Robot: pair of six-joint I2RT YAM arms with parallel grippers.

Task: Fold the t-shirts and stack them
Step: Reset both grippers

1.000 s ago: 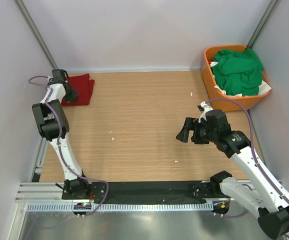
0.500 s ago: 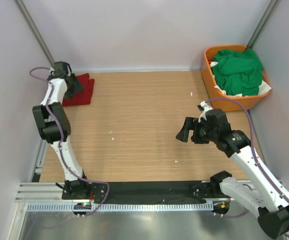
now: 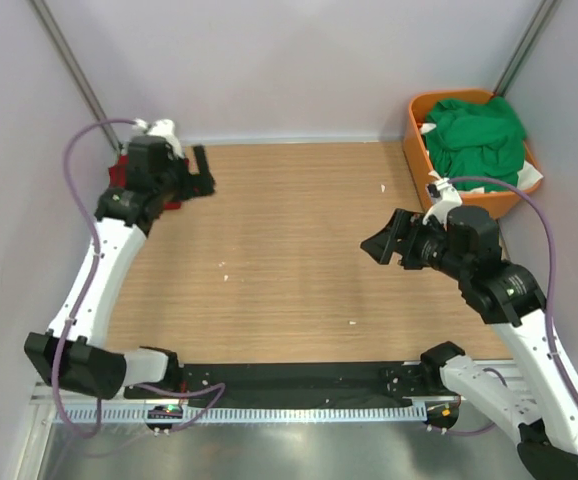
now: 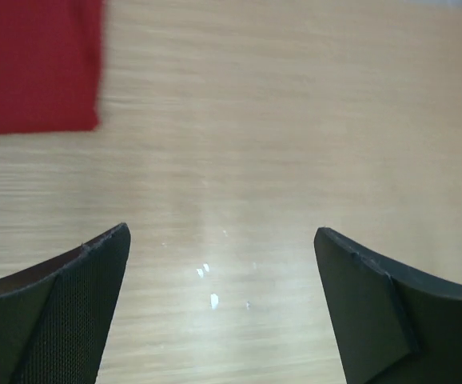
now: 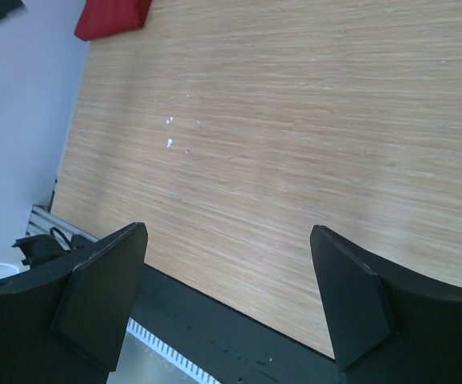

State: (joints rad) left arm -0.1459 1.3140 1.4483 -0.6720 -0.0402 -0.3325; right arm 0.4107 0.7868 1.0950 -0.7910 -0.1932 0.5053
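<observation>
Left gripper (image 3: pixel 201 178) at the far left of the table (image 3: pixel 289 230), jaws spread wide and clamped on nothing. Through the left wrist camera, only bare wood between the two black fingers (image 4: pixel 63 304), with a few white specks (image 4: pixel 213 300) on the boards just ahead of them. The tips are well above the wood, not touching it. Up and to the left in that view, a corner of the red tee (image 4: pixel 35 64): flat on the table, edges straight, apart from both fingers. From above, mostly hidden under the left wrist, with only slivers of red (image 3: pixel 117 176) showing in the far left corner, close to the side wall (image 3: pixel 19 150).

Right gripper (image 3: pixel 381 246) over the right half of the table, raised off the wood and pointed left toward the middle. Jaws likewise wide apart, nothing held. Through the right wrist camera, plain wood grain between its fingers (image 5: pixel 103 296), the dark strip (image 5: pixel 239 336) along the table's near edge below, and the red tee (image 5: pixel 111 16) small at the top left by the wall, well apart from this gripper.

Green tees (image 3: pixel 474 140) heaped unfolded in the basket (image 3: pixel 415 150) in the far right corner, bulging above its rim. Basket behind and to the right of the right gripper, near it but not touching. Red tee and green tees in opposite far corners, with the whole width of the table between them.
</observation>
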